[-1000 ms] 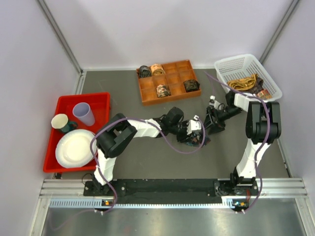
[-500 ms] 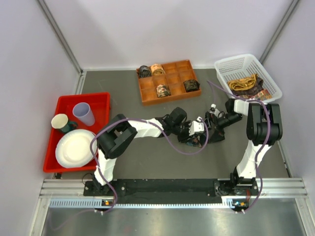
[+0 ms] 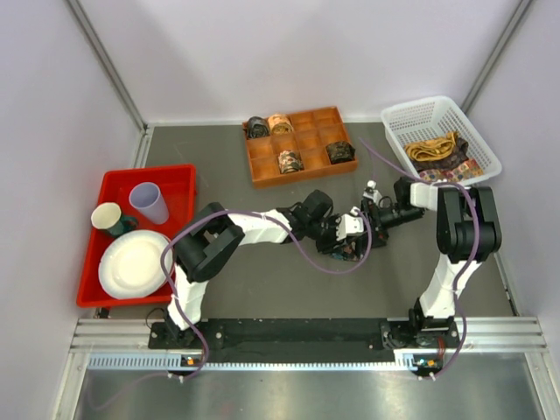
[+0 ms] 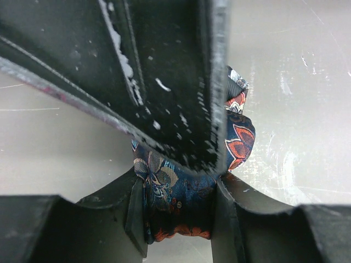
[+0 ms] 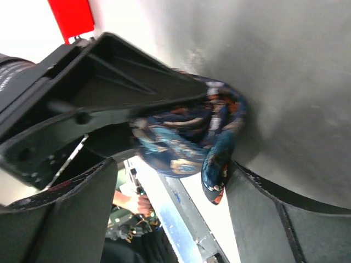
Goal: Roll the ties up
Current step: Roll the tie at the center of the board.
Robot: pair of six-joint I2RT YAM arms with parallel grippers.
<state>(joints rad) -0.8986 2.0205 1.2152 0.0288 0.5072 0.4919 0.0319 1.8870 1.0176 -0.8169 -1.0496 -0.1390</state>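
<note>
Tie coil (image 5: 181,143) sits pinched in our left tool (image 4: 175,212), presumably so it can't unroll, while our right tool (image 5: 170,167) straddles it open-jawed, unclamped.

Left claw (image 3: 353,242) sits just beside right claw (image 3: 372,228).
</note>
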